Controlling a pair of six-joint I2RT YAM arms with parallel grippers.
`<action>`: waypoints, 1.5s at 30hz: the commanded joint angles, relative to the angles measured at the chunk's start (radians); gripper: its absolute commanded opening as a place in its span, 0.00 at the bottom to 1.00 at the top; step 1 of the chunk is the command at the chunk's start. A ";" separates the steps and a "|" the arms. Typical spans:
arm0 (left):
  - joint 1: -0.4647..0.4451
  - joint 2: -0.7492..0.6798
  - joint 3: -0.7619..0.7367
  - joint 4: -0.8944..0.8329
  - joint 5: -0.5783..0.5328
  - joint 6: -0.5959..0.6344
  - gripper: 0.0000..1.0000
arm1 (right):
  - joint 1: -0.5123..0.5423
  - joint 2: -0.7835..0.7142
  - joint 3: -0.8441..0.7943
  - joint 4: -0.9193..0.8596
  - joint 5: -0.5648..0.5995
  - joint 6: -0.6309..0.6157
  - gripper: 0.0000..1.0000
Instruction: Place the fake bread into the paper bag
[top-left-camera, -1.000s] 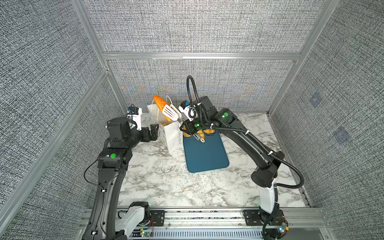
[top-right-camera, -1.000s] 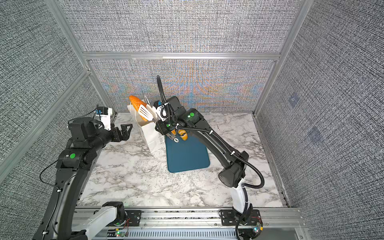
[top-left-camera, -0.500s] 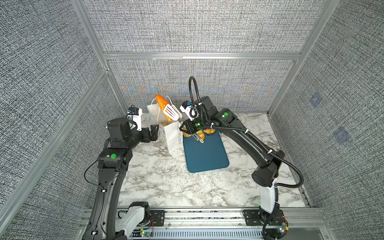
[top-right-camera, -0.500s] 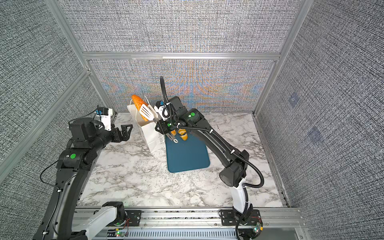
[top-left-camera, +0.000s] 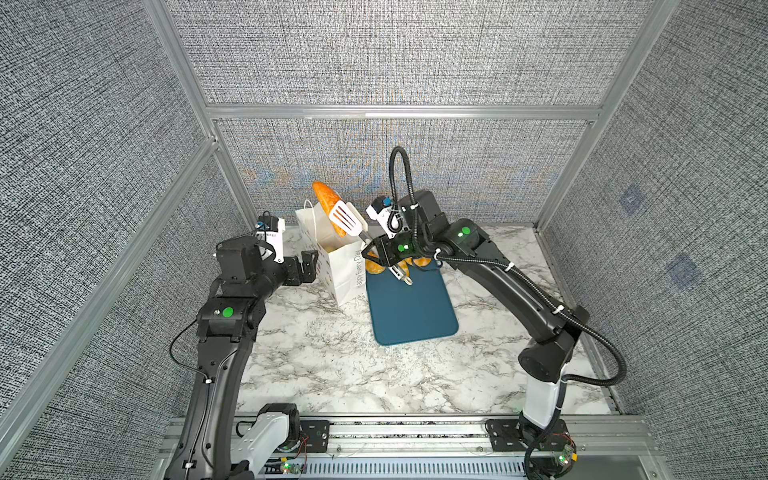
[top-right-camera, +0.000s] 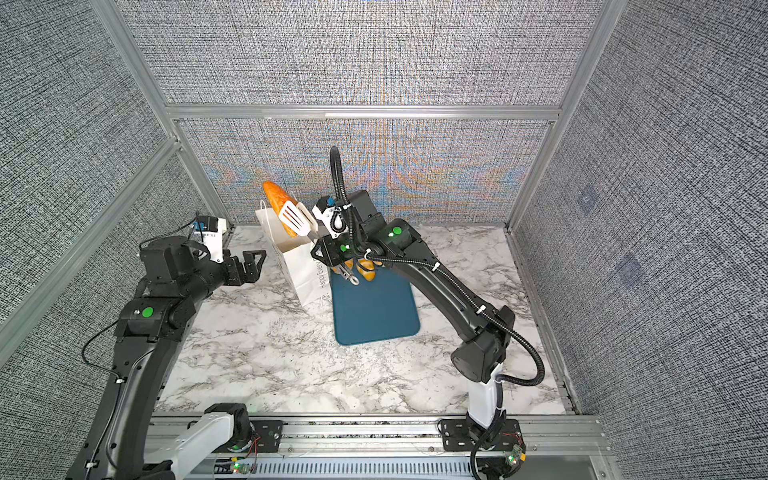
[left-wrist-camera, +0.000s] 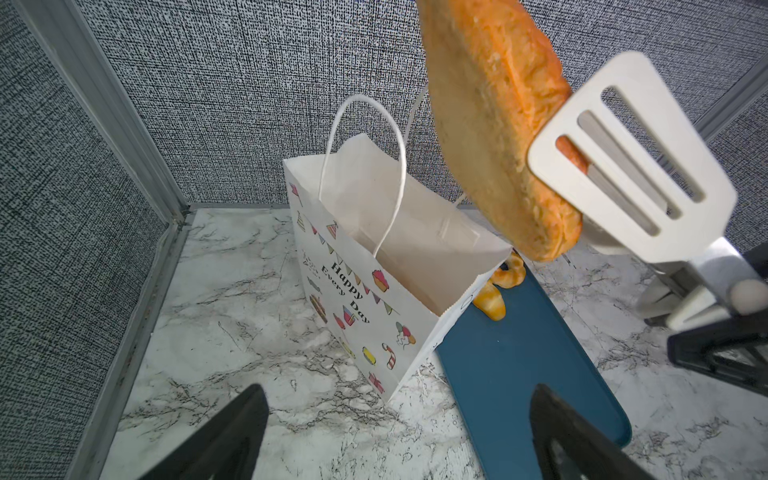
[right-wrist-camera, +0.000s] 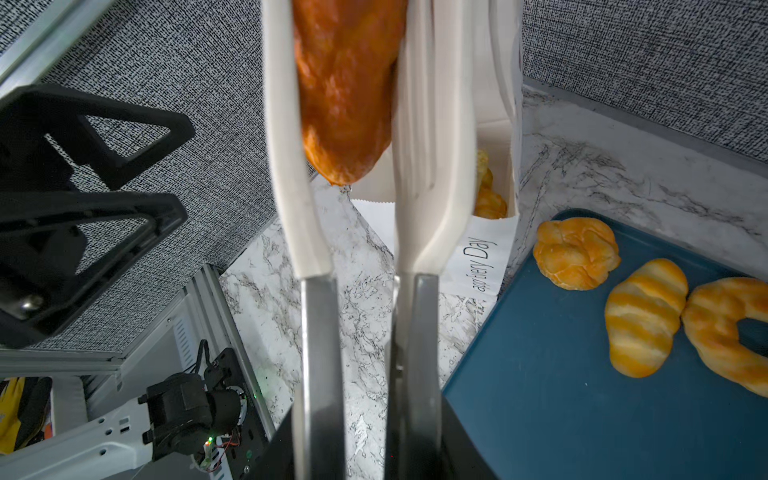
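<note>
Right gripper (top-left-camera: 376, 251) clamps white slotted tongs (top-left-camera: 344, 218) pinching the reddish-orange toy loaf (top-left-camera: 325, 199), left gripper (top-left-camera: 306, 266) agape: centre over the white paper bag (top-left-camera: 338, 270), then lower.

The left arm (top-left-camera: 216, 365) and right arm (top-left-camera: 494, 278) are matte black jointed links, each marked with round green dots (top-left-camera: 227, 312) and set on a white base segment (top-left-camera: 540, 399). A ribbed black cable (top-left-camera: 586, 378) is zip-tied along the right arm. White wrist cameras (top-left-camera: 272, 235) carry blue plugs. The left hand (top-right-camera: 248, 266) has black triangular open-frame fingers (right-wrist-camera: 137, 118).
</note>
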 joint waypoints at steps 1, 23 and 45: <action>0.000 0.003 0.009 0.023 0.020 -0.005 0.99 | -0.001 -0.004 -0.013 0.058 -0.014 0.017 0.35; 0.001 0.022 -0.026 0.048 0.137 -0.026 0.99 | -0.018 0.135 0.115 -0.029 -0.062 0.056 0.35; -0.005 0.017 -0.064 0.108 0.170 -0.086 0.99 | -0.036 0.147 0.133 -0.077 -0.031 0.065 0.52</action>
